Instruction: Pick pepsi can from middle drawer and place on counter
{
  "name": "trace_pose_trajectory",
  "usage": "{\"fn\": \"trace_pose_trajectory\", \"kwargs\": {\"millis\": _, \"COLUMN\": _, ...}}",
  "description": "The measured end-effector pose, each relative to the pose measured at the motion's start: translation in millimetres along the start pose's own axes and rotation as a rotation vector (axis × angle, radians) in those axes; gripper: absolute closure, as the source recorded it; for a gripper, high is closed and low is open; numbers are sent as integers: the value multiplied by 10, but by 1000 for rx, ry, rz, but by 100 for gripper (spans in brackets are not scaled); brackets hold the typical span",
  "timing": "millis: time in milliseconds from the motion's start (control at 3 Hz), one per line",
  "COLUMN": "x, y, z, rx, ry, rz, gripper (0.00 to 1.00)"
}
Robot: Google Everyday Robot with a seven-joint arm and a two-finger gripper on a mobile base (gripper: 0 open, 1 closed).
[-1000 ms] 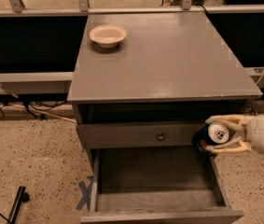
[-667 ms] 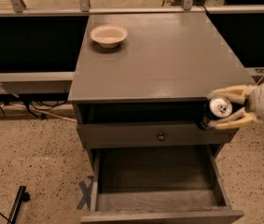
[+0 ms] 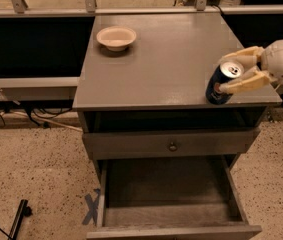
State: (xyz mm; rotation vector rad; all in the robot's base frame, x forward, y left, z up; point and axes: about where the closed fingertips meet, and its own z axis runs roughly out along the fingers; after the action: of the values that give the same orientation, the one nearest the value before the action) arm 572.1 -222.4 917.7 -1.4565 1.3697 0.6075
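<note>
The counter is seen as a flat, grey, slightly glossy cabinet top. A cream bowl is placed upright near its rear left corner. The pepsi can is located at the front right corner of the counter, well apart from the bowl. The can is tilted, with its silver top turned towards the gripper. Whether its base rests on the surface cannot be told.

The gripper is positioned at the right edge of the view, level with the counter. The can is pinched between its two pale fingers, one on the can's far side and one on its near side.

Below the counter, a dark open recess is visible. Under it, a grey drawer front with a small round knob is shown closed. The middle drawer is pulled out beneath it, and its bare grey floor and side walls are exposed.

The room floor is speckled and light in colour. A blue tape cross is marked on it just beside the drawer's left wall. A black object lies at the lower left. Dark panels and metal rails are seen behind the cabinet.
</note>
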Motion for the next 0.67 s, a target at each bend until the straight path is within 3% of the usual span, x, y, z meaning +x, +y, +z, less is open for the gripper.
{"fn": "trace_pose_trajectory", "kwargs": {"millis": 333, "x": 17, "y": -460, "z": -3, "rx": 76, "ry": -28, "rz": 97, "gripper": 100}}
{"fn": "trace_pose_trajectory", "kwargs": {"millis": 667, "x": 158, "y": -810, "z": -70, "rx": 206, "ry": 42, "rz": 219, "gripper": 100}}
